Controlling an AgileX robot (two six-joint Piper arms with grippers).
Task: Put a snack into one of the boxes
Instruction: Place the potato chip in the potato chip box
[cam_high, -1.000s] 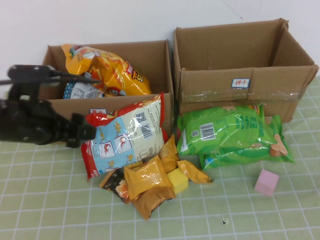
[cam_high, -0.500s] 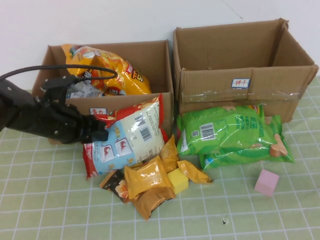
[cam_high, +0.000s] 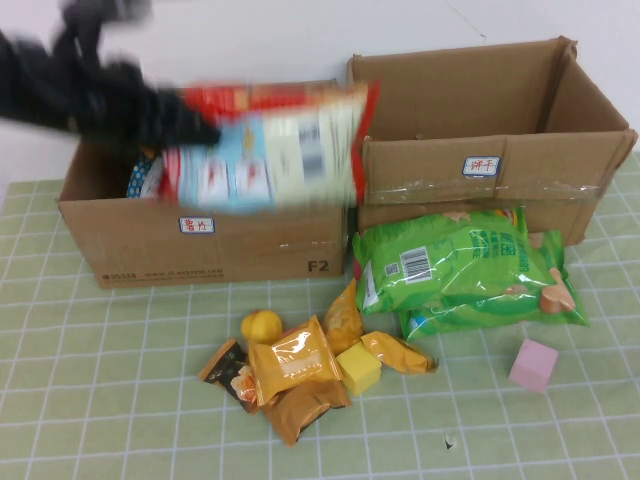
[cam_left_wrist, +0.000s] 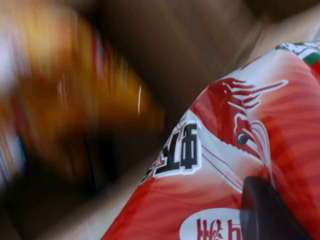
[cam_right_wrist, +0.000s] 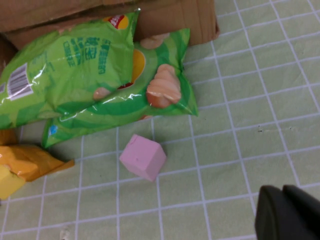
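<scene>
Left gripper (cam_high: 205, 132), black and blurred, clamped on one end of a large red, white and pale-blue snack bag (cam_high: 268, 145), held level in the air above the open left-hand brown cardboard box (cam_high: 200, 245), the bag's far end reaching across to the edge of the neighbouring box. In the left wrist view, glossy red bag film with black lettering (cam_left_wrist: 215, 165) filling much of the frame, one dark fingertip (cam_left_wrist: 265, 210) pressed against it, cardboard interior blurred behind. Inside the left box, only a glimpse of another packet under the raised bag. Just beside it, a larger open brown cardboard box (cam_high: 490, 180) carrying a small white label. Leaning against that box's front wall, two bright green crisp bags (cam_high: 460, 270), stacked one on the other. On the pale green gridded tablecloth (cam_high: 120, 400) in front of the boxes, a loose heap of small orange and brown wrapped snacks (cam_high: 295, 375), with a yellow cube (cam_high: 357, 368) touching the heap and a small round orange item (cam_high: 262, 326) at its rear edge. Well apart towards the right, a pink cube (cam_high: 533, 364), alone on the cloth. Right gripper (cam_right_wrist: 287, 214) only in its own wrist view, a dark shape high over the cloth near the pink cube; finger position impossible to make out.
</scene>
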